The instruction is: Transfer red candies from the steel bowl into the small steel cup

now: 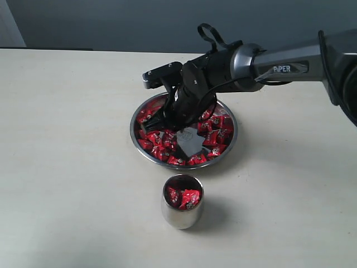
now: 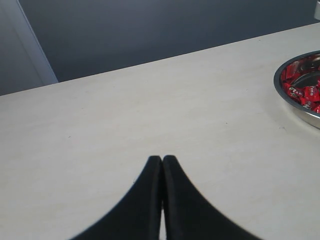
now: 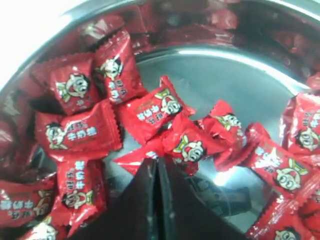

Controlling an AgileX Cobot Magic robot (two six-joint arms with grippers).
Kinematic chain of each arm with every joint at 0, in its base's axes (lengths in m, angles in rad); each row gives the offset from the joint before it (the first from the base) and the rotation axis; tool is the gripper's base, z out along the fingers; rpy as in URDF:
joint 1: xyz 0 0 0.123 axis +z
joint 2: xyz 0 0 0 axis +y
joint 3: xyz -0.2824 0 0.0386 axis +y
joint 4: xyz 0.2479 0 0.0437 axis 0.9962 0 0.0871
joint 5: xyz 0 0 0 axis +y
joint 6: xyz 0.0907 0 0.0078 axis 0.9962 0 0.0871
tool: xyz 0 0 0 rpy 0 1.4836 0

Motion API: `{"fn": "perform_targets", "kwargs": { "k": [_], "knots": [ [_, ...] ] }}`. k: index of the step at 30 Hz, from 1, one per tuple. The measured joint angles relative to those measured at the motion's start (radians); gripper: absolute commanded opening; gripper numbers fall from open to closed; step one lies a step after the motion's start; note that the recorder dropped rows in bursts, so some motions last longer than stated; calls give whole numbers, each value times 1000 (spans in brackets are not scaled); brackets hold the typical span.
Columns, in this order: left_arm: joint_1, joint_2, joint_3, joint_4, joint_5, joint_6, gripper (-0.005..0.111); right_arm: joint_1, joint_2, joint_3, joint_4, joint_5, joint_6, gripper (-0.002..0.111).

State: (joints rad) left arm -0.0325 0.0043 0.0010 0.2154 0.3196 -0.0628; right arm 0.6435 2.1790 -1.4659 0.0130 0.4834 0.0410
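Nearest the exterior camera, the steel cup (image 1: 179,215) stands upright on the pale table (image 1: 67,178). At least 2 red candies (image 1: 184,197) show inside it.

Just behind the cup, and apart from it, sits the steel bowl (image 1: 134,137). More candies lie in a ring along its wall, and a bare patch of its bottom shows in the middle.

The right gripper (image 1: 166,121) reaches down into the bowl's left half, on the arm that enters from the right. In the right wrist view I read the right gripper (image 3: 157,164) as closed, its fingers pressed together with no gap. Its tips are down among the candies (image 3: 150,112) and touch the crimped end of 1 wrapper. Whether that wrapper is pinched I cannot tell.

The left gripper (image 2: 162,159) is outside the exterior view. Its own camera shows it closed on nothing, fingers together, over bare table (image 2: 100,125), with the bowl (image 2: 292,107) well off to one side.

Beyond the table's far edge is a dark grey wall (image 1: 111,22).
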Motion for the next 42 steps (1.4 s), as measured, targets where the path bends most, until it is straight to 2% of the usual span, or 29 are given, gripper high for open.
{"fn": "perform_targets", "kwargs": {
  "k": [10,17,23,35,42],
  "knots": [
    [0,0,0,0,0,0,0,0,-130,0,0,80,2,-1],
    [0,0,0,0,0,0,0,0,-169,0,31,277,-67,-1],
    [0,0,0,0,0,0,0,-3,-232,0,272,370,-184,-1],
    [0,0,0,0,0,0,0,-81,-295,0,880,202,-331,-1],
    [0,0,0,0,0,0,0,-161,-295,0,1117,122,-337,-1]
  ]
}}
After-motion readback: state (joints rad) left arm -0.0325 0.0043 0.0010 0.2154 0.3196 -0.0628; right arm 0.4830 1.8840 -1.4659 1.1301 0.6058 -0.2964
